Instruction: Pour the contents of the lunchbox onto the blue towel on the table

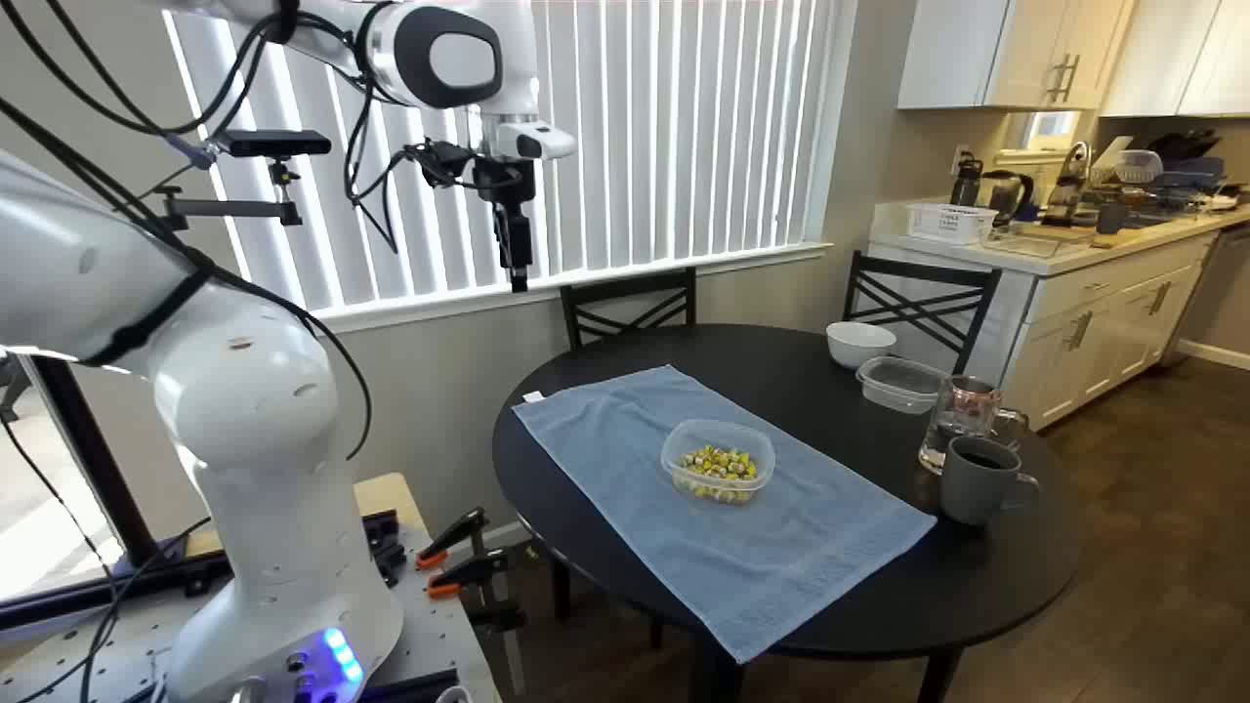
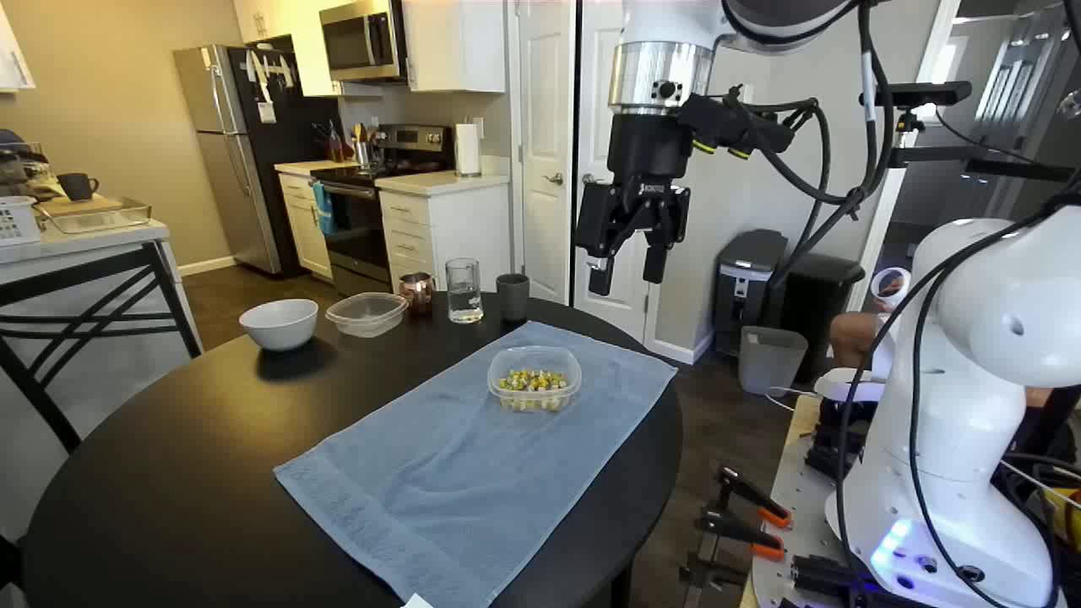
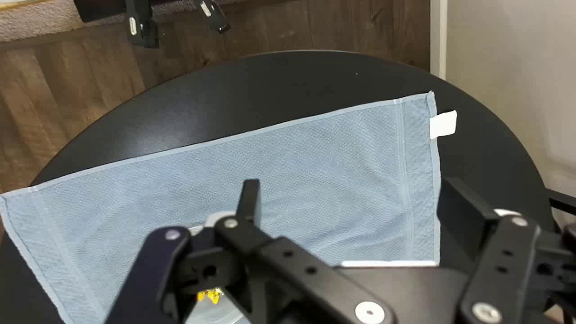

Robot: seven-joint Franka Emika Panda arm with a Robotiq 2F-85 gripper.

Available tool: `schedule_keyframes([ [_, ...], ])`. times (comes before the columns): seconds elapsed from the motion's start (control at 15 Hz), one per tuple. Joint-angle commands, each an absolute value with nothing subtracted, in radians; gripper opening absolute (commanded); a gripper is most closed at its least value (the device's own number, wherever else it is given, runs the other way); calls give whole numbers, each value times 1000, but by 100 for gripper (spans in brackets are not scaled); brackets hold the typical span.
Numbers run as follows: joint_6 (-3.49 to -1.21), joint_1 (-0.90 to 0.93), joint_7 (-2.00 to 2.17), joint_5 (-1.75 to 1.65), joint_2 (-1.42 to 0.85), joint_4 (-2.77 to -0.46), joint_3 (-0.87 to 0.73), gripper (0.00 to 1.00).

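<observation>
The lunchbox (image 1: 681, 451), a small see-through container, stands upright on the blue towel (image 1: 615, 449) in both exterior views (image 2: 558, 361). Its contents (image 1: 721, 463), small yellow and whitish bits, lie inside it (image 2: 532, 380). The towel is spread over the dark round table (image 2: 169, 473). My gripper (image 2: 627, 274) is open and empty, high above the table and apart from everything, toward the window side in an exterior view (image 1: 516, 266). In the wrist view the open fingers (image 3: 353, 198) are over the towel (image 3: 315, 153); the lunchbox (image 3: 216, 312) is mostly hidden behind the left finger.
A white bowl (image 1: 860, 345), another see-through container (image 1: 900, 384), a glass of water (image 2: 464, 295), a copper mug (image 2: 416, 292) and a dark grey cup (image 1: 977, 480) stand along the table's far side from the arm. Chairs (image 1: 918, 293) stand at the table. Clamps (image 1: 464, 557) are on the robot's base.
</observation>
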State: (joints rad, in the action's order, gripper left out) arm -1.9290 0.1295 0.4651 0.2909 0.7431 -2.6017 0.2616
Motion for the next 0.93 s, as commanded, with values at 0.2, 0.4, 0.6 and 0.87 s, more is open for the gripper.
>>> schedule_keyframes([
  [0.2,-1926,125,463,293,744,-2600,265,100],
  [0.4,-1926,125,463,293,744,-2600,265,100],
  [0.6,-2019,145,423,322,795,-2633,252,100],
  [0.87,-2224,151,324,301,991,-2845,190,100],
])
